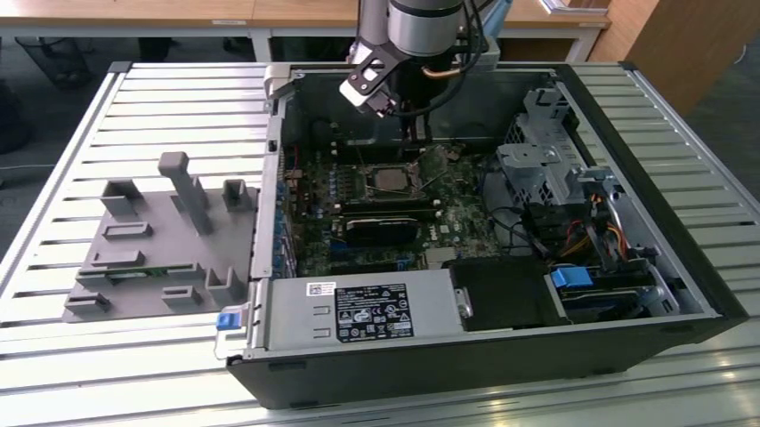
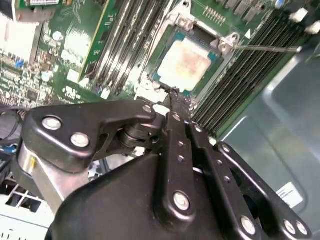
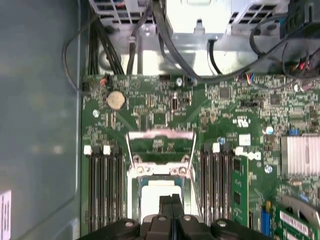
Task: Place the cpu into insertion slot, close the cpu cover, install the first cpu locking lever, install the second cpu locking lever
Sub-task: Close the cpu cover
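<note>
The pincer [image 2: 173, 95], fingers together, hangs beside the cpu [image 2: 186, 64].

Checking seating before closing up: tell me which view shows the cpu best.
The second wrist view: the cpu lies unobstructed, nearly its whole top visible. In the first wrist view the gripper covers part of it; the exterior view shows it tiny, from far off.

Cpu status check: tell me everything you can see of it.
The cpu is a small flat square chip, its pale silvery metal top marked with a faint brownish smear. It lies flat in the insertion slot on the green board, between the memory slot rows, uncovered. The shut gripper hangs over one edge; it does not touch.
</note>
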You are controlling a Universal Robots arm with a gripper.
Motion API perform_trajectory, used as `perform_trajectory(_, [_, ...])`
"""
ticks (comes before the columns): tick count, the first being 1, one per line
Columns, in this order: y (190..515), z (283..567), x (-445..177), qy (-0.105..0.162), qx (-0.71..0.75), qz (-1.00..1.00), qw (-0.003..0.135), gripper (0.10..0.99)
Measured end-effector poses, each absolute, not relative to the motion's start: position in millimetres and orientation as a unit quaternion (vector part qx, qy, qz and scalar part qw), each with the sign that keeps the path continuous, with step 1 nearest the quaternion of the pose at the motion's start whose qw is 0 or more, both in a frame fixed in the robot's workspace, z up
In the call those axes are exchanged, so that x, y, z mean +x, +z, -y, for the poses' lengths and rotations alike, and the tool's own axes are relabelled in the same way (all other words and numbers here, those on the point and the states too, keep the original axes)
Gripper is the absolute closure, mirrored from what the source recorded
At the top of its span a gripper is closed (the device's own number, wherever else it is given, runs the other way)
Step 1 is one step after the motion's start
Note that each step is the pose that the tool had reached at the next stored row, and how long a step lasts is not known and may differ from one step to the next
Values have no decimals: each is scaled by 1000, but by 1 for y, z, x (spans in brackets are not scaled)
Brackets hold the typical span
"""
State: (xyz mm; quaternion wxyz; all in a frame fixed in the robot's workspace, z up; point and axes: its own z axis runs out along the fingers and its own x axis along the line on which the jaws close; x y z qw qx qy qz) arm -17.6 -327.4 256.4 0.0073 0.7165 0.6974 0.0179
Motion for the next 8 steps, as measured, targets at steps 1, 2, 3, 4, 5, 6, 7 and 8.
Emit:
perform_trajectory(1, [256, 327, -16, 18, 716, -697, 7, 980])
perform_trajectory(2, [256, 327, -14, 18, 716, -697, 7, 980])
perform_trajectory(3, [256, 327, -12, 18, 716, -697, 7, 980])
perform_trajectory(4, [256, 327, -11, 18, 716, -697, 7, 980])
perform_trajectory(5, [256, 327, -10, 18, 716, -697, 7, 980])
perform_trajectory(6, [256, 327, -9, 18, 716, -697, 7, 980])
perform_trajectory(7, [256, 327, -8, 18, 716, -697, 7, 980])
perform_trajectory(8, [257, 327, -8, 18, 716, -697, 7, 980])
